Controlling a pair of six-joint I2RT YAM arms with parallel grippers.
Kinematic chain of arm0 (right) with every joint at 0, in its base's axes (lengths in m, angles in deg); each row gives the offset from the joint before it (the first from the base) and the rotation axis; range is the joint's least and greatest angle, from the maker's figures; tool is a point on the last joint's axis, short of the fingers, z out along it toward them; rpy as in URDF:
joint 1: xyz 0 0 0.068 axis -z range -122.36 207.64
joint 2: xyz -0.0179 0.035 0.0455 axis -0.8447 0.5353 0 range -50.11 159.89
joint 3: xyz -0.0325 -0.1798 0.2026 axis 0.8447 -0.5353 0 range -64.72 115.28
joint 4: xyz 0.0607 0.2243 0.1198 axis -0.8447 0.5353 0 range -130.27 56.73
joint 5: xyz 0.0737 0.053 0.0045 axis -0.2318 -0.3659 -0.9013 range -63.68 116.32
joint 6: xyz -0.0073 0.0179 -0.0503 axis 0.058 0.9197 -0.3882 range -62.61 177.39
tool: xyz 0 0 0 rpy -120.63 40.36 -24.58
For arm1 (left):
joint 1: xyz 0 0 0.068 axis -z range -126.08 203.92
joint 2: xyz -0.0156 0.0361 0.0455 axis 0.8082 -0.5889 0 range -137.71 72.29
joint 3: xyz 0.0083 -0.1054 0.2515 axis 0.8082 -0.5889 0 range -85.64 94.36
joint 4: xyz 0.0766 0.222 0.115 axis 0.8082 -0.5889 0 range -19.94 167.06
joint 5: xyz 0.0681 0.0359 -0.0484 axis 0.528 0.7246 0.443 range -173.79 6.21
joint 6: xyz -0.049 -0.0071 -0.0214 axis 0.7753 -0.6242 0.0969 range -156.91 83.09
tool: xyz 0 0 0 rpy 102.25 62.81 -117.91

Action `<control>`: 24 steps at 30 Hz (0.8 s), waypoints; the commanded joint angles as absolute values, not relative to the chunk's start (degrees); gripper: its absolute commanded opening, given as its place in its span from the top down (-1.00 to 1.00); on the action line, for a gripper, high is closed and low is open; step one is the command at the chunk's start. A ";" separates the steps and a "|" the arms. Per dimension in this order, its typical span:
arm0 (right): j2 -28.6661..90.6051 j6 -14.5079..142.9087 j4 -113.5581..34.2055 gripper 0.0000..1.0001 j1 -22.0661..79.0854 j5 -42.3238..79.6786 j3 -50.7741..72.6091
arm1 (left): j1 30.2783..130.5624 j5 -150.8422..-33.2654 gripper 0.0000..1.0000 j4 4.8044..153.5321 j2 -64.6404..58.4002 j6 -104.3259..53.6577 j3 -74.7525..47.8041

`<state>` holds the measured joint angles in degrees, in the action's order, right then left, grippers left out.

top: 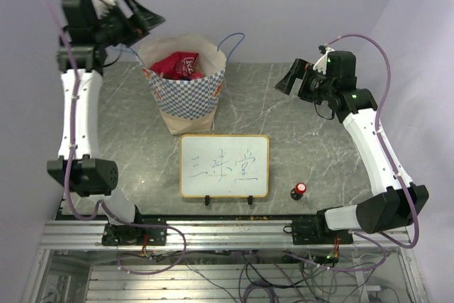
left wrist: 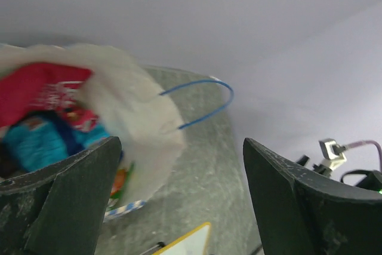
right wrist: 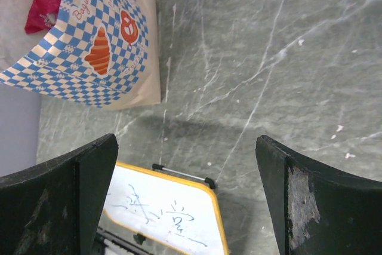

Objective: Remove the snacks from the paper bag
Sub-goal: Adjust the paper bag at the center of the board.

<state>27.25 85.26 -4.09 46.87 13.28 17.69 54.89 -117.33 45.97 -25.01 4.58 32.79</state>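
The paper bag [top: 186, 94] stands upright at the back of the table with its mouth open. A red snack packet [top: 177, 67] shows at the top of it. In the left wrist view the red packet [left wrist: 36, 91] lies over a blue packet [left wrist: 42, 141] inside the bag's pale inner wall [left wrist: 134, 108]. My left gripper [top: 138, 15] hangs open and empty above and left of the bag's mouth, its jaws wide apart [left wrist: 182, 144]. My right gripper [top: 291, 79] stands open and empty over the table to the right of the bag [right wrist: 101, 46], jaws wide [right wrist: 186, 141].
A framed whiteboard [top: 224, 165] stands in front of the bag, also seen by the right wrist camera [right wrist: 167, 207]. A small red-capped black knob [top: 299, 189] sits right of it. The bag's blue cord handle [left wrist: 203, 103] sticks out on its right side. A wall runs close behind.
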 commanded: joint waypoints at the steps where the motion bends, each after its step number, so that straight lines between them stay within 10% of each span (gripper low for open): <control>1: 27.71 87.25 -5.45 -1.00 46.55 8.02 19.06 | 49.04 -116.54 -0.88 32.73 -20.27 -3.67 32.22; 10: 27.05 87.06 -4.70 -1.00 46.56 7.98 18.43 | 40.64 -106.17 -0.69 23.47 -17.29 2.34 23.64; 24: 28.92 84.19 -5.85 -1.00 46.13 9.44 17.11 | 36.95 -111.18 -0.71 53.61 -20.66 20.10 10.80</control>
